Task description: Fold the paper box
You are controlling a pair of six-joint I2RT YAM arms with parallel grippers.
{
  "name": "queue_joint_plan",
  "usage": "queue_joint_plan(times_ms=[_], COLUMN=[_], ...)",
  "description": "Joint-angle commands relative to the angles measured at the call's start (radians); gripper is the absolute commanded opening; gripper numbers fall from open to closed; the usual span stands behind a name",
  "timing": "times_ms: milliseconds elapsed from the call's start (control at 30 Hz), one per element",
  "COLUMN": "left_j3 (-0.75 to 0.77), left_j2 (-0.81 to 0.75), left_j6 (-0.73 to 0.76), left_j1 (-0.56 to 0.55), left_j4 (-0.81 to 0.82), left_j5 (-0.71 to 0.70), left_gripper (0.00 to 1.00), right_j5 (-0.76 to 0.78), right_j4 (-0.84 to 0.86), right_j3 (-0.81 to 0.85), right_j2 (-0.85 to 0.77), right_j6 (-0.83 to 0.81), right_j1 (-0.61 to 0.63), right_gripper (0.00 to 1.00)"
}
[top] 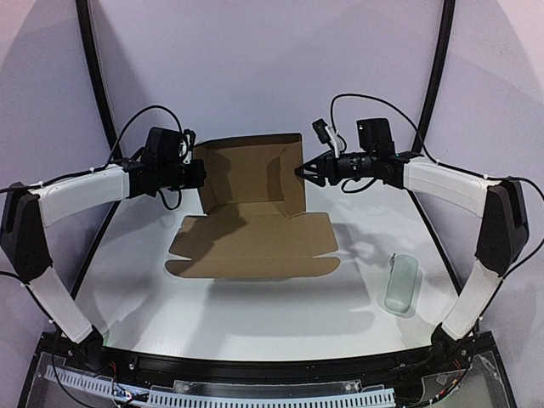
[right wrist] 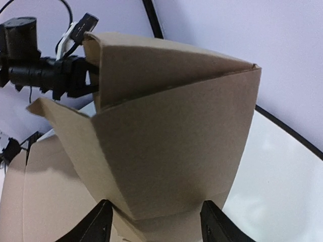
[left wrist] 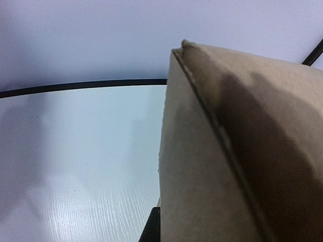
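White tabletop (top: 255, 314) fills my feed, curved along its near edge. Nearest to me on the right lies a small pale grey-green case (top: 401, 283), flat and well apart from everything else. Further in, above the middle of the table, hangs the paper box (top: 251, 221), brown cardboard and only partly folded. Its near panel hangs in the air above the surface with small tabs at its left and right ends. The back panel stands upright behind it, with a side wall raised at each end.

At the far left corner of the box, the left gripper (top: 201, 175) comes in sideways and is pinched tight onto the top of the left wall. On its wrist feed the cardboard crowds the lens, and only a sliver of one black finger (left wrist: 151, 229) shows beneath it.

At the far right corner, the right gripper (top: 303, 171) meets the right wall. Its wrist feed shows both fingers (right wrist: 98, 224) standing moderately apart on either side of a folded-in piece of cardboard that fills the gap between them. I cannot tell whether the pads are pressing on it or only flanking it.

Beyond the box, a pale lilac backdrop (top: 255, 68) closes the scene, with two black hoops (top: 95, 85) arching up past the table's far edge.
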Motion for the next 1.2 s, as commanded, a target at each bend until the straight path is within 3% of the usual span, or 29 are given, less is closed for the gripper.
queue_joint_plan(times_ms=[0, 267, 333, 533, 667, 1000, 1167], left_j3=[0.0, -0.01, -0.014, -0.017, -0.022, -0.042, -0.042], left_j2=[-0.034, -0.05, -0.052, -0.056, -0.06, -0.093, -0.107], left_j6=[-0.006, 0.003, 0.004, 0.004, 0.006, 0.01, 0.014], left_j1=[-0.013, -0.013, -0.013, -0.014, -0.016, -0.027, -0.039], left_j4=[0.061, 0.059, 0.057, 0.059, 0.06, 0.06, 0.042], left_j5=[0.134, 0.16, 0.16, 0.192, 0.214, 0.198, 0.147], left_gripper=[0.01, 0.01, 0.01, 0.01, 0.01, 0.01, 0.01], right_j5=[0.077, 0.275, 0.25, 0.12, 0.116, 0.467, 0.818], right_j4=[0.009, 0.021, 0.029, 0.067, 0.052, 0.009, -0.06], right_j3=[0.05, 0.074, 0.072, 0.078, 0.104, 0.156, 0.206], right_j2=[0.067, 0.092, 0.098, 0.117, 0.132, 0.162, 0.188], right_j6=[-0.021, -0.001, -0.013, -0.002, 0.008, 0.036, 0.07], right_j1=[0.012, 0.016, 0.019, 0.032, 0.037, 0.106, 0.157], right_gripper=[0.68, 0.7, 0.69, 0.47, 0.31, 0.07, 0.0])
